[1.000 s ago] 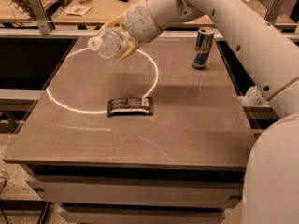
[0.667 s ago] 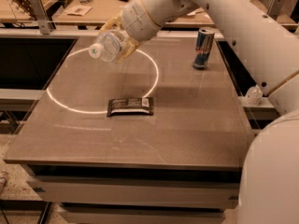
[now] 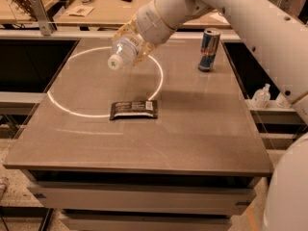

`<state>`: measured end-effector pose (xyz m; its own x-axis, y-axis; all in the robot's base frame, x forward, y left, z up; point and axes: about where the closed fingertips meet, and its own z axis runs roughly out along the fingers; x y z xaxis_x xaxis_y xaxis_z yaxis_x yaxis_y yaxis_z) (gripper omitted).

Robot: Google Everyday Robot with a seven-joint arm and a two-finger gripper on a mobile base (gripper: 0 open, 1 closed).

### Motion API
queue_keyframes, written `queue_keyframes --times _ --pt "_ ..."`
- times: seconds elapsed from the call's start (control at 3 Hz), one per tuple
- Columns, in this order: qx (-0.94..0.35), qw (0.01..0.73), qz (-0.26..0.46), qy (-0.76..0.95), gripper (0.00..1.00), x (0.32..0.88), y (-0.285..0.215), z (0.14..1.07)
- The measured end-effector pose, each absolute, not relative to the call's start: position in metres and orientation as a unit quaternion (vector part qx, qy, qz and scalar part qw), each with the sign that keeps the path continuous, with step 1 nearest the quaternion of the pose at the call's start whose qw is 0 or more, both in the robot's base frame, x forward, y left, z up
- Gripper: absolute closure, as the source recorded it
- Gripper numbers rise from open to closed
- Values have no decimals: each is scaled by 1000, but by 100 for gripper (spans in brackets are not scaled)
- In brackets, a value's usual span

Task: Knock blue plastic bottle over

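Note:
The blue plastic bottle (image 3: 124,49) is clear with a white cap. It hangs in the air over the far left part of the table (image 3: 192,134), tilted with its cap pointing down and to the left. My gripper (image 3: 136,41) is at the end of the white arm reaching in from the upper right. It is shut on the bottle's body, with yellowish fingers (image 3: 143,52) showing on either side. The bottle's base is hidden by the gripper.
A blue-and-silver drink can (image 3: 209,49) stands upright at the far right of the table. A dark snack packet (image 3: 134,109) lies flat near the middle. A white ring of light (image 3: 103,113) is on the tabletop. Small bottles (image 3: 262,96) stand on a shelf to the right.
My gripper has moved right with the bottle in it, at about the same height. The cap now points more steeply down. The can and the packet have not moved.

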<state>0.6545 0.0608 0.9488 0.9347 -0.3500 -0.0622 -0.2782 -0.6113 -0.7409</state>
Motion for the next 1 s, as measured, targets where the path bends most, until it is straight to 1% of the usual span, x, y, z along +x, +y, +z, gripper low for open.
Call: queue_keyframes --times 0.33,0.67,1.0 --pt "-905 394 -52 148 100 659 45 932" --pt "-919 367 -72 122 100 662 37 917" --pt "-929 338 -108 105 100 662 27 901"
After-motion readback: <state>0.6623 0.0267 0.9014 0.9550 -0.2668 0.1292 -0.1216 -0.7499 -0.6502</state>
